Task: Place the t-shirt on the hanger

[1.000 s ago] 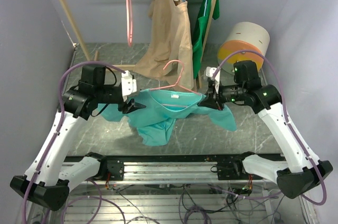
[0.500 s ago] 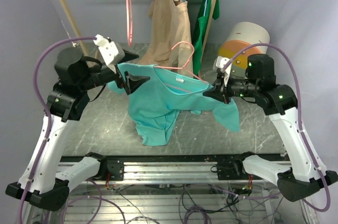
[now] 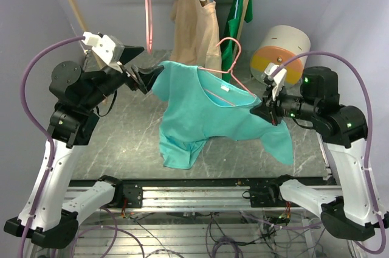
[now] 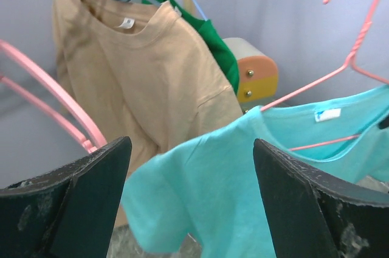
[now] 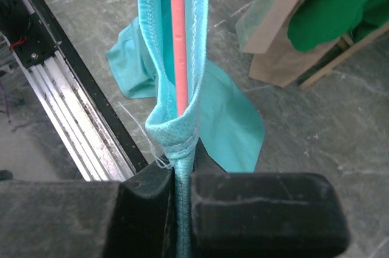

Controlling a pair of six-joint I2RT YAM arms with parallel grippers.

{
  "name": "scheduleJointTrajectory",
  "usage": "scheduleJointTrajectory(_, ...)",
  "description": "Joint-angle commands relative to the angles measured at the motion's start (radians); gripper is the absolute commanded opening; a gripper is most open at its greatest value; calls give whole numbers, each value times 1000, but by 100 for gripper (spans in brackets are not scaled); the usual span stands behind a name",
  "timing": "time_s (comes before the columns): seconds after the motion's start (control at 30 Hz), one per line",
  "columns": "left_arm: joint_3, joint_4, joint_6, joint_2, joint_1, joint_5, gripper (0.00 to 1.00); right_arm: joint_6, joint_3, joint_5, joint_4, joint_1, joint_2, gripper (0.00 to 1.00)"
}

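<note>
The teal t-shirt (image 3: 200, 112) hangs in the air, draped over the pink hanger (image 3: 228, 48), whose hook sticks up above the collar. My right gripper (image 3: 267, 111) is shut on the shirt's right shoulder; in the right wrist view (image 5: 182, 176) the teal cloth (image 5: 231, 124) is pinched between the jaws with the hanger's pink wire (image 5: 177, 39) inside the fold. My left gripper (image 3: 144, 76) is raised at the shirt's left sleeve. In the left wrist view (image 4: 191, 148) its jaws are wide open and the sleeve (image 4: 182, 197) hangs just ahead, ungripped.
A wooden rack (image 3: 76, 11) stands at the back with a second pink hanger (image 3: 148, 8), a beige garment (image 3: 196, 27) and a green garment (image 3: 238, 17). A white and orange drum (image 3: 281, 51) sits at the right. A metal rail (image 3: 194, 194) runs along the near edge.
Both arms have risen and moved apart, the right one lifting the shirt and hanger higher. The shirt now hangs spread out. The left gripper stands higher, further left, with open jaws.
</note>
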Motion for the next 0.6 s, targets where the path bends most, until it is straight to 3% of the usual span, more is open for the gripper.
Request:
scheduleJointTrajectory(0.0, -17, 52, -35, 5, 6, -111, 91, 91, 79, 114, -82, -6, -28, 0)
scheduleJointTrajectory(0.2, -8, 47, -38, 40, 7, -203, 91, 196, 176, 190, -64, -6, 55, 0)
scheduleJointTrajectory(0.4, -8, 53, -34, 57, 7, -206, 90, 322, 391, 130, -24, -6, 232, 0)
scheduleJointTrajectory(0.57, -29, 62, -25, 43, 7, -227, 91, 373, 473, 109, -38, -4, 283, 0)
